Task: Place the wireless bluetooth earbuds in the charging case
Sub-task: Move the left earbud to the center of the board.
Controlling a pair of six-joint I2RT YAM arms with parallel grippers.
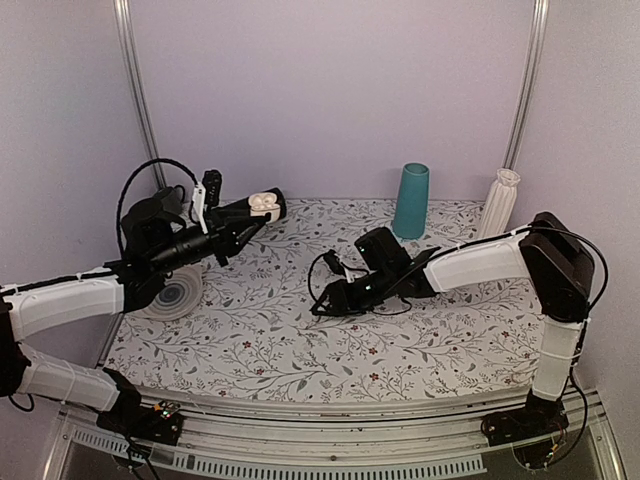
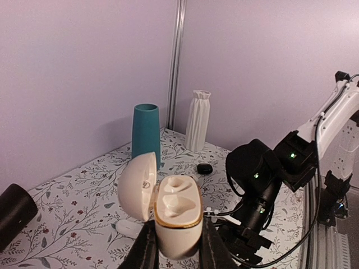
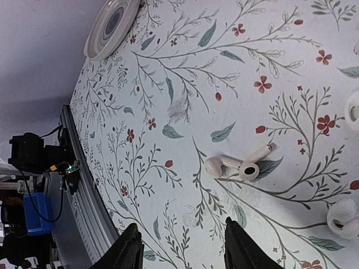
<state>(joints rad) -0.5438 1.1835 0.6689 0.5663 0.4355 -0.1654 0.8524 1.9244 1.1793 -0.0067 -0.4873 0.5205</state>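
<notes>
My left gripper (image 1: 258, 212) is shut on the white charging case (image 1: 264, 203) and holds it upright above the table's back left. In the left wrist view the case (image 2: 177, 216) sits between the fingers (image 2: 145, 253). Its lid (image 2: 136, 185) is swung open to the left and both wells are empty. My right gripper (image 1: 322, 302) is low over the table's middle. In the right wrist view it (image 3: 185, 252) is open and empty. Two white earbuds (image 3: 238, 166) lie touching on the floral cloth just past its fingertips.
A teal cup (image 1: 411, 200) and a white ribbed vase (image 1: 499, 202) stand at the back right. A round plate (image 1: 176, 291) lies at the left under my left arm. Two small white pieces (image 3: 342, 217) lie near the earbuds. A small black piece (image 2: 204, 167) lies by the vase.
</notes>
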